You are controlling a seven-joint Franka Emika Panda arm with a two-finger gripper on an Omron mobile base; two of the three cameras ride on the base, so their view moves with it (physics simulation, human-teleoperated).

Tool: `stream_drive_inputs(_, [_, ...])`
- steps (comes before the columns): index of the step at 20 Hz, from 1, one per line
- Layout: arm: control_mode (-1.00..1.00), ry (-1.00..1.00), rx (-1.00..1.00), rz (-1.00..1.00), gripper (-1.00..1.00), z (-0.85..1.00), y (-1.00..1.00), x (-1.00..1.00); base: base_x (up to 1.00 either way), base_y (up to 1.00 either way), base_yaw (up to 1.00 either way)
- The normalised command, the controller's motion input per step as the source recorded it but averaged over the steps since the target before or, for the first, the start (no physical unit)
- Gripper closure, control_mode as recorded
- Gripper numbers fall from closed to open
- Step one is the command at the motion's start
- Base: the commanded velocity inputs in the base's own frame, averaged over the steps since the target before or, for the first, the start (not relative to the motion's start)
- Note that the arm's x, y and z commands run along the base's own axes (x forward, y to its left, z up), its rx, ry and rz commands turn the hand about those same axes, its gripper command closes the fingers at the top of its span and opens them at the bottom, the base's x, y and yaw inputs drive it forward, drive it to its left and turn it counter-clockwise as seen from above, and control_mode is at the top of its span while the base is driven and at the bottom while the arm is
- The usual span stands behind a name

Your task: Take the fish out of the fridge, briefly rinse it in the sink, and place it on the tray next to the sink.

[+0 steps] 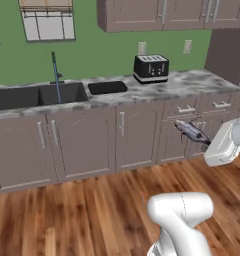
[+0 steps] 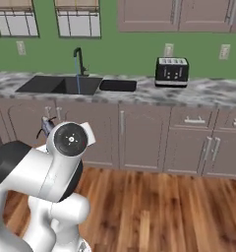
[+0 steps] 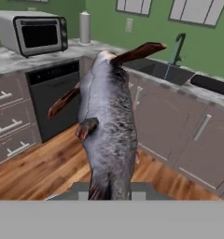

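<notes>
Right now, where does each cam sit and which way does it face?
Left base view: behind the arm's left, facing the sink; arm lower right, fish held out.
Right base view: behind the arm's right, same counter; arm lower left.
Hand view: along the gripper, fish filling centre.
All three share sink and tray.

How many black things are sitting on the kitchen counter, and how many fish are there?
Black toaster: 1
Black tray: 1
Black sink with its tap: 1
Fish, held up in the gripper over the wooden floor: 1
Total: 3 black things on the counter, plus 1 fish, so 4 things.
</notes>
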Motion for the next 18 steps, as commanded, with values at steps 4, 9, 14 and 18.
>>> stream_drive_inputs(4, [1.00,0.00,0.00,0.00,1.00,0.00,0.00,0.00,1.00,0.00,0.13])
stream_drive_inputs(9, [1.00,0.00,0.00,0.00,1.00,0.00,0.00,0.00,1.00,0.04,0.09])
stream_drive_inputs(14, [1.00,0.00,0.00,0.00,1.00,0.00,0.00,0.00,1.00,0.29,0.02])
stream_drive_inputs(18, [1.00,0.00,0.00,0.00,1.00,0.00,0.00,0.00,1.00,0.55,-0.01])
